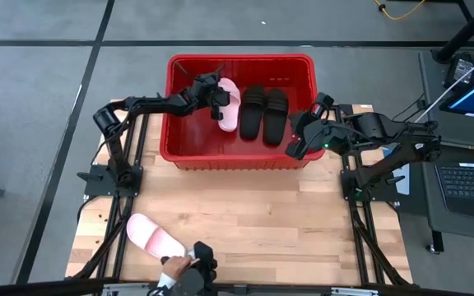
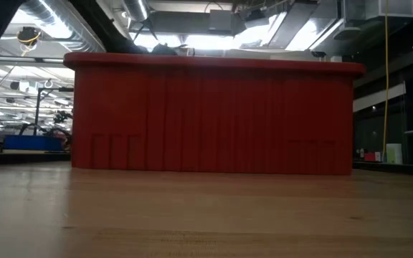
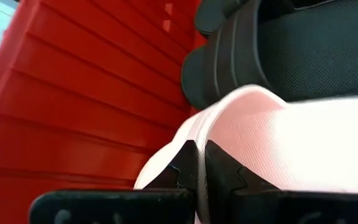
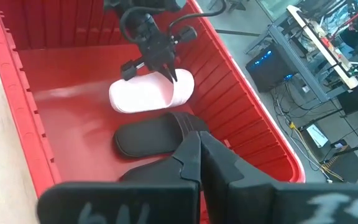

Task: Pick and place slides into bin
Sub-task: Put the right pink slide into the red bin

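The red bin (image 1: 241, 156) stands at the table's far middle and fills the low view (image 2: 214, 115). Two black slides (image 1: 263, 113) lie side by side in it. A pink slide (image 1: 230, 105) lies to their left. My left gripper (image 1: 217, 100) reaches into the bin from the left and is shut on this pink slide (image 4: 151, 93). My right gripper (image 1: 298, 146) is shut and empty above the bin's near right corner. A second pink slide (image 1: 155, 240) lies flat on the table near the front left. My left gripper pinches a thin edge of the pink slide (image 3: 199, 163) between its two fingers (image 3: 225, 177). The fingers come from above, slanting down from the table's left side (image 4: 166, 67). The slide sits low in the bin beside a black slide; whether it touches the floor I cannot tell.
A person's hand (image 1: 175, 263) and a dark object (image 1: 202, 268) show at the table's near edge, next to the second pink slide. Bare wood table (image 1: 286, 222) spreads between the bin and the near edge. A laptop (image 1: 471, 181) sits beyond the right edge.
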Motion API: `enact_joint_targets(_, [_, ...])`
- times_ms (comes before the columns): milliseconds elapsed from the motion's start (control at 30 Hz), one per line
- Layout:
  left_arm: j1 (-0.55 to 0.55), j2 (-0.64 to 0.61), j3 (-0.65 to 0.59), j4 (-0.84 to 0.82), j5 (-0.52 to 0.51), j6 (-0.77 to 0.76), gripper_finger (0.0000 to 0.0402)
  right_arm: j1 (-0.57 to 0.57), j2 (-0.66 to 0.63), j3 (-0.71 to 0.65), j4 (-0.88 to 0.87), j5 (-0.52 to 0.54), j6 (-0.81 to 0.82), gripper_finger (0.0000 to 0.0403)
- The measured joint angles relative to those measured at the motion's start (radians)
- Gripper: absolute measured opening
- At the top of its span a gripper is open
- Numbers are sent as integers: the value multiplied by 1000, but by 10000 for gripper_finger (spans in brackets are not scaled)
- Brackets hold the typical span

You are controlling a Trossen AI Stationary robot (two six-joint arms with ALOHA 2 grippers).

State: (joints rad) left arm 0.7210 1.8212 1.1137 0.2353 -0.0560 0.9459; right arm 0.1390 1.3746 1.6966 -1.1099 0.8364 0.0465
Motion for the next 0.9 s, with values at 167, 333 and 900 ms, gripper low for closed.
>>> enact_joint_targets(167, [1,26,0,25,13,3,3,0,0,0,0,0,0,6])
enact_joint_targets(333, [2,37,2,37,75,-7,3,0,0,0,0,0,11,6])
enact_joint_targets(900, [1,37,2,-11,83,-121,4,0,0,0,7,0,23,6])
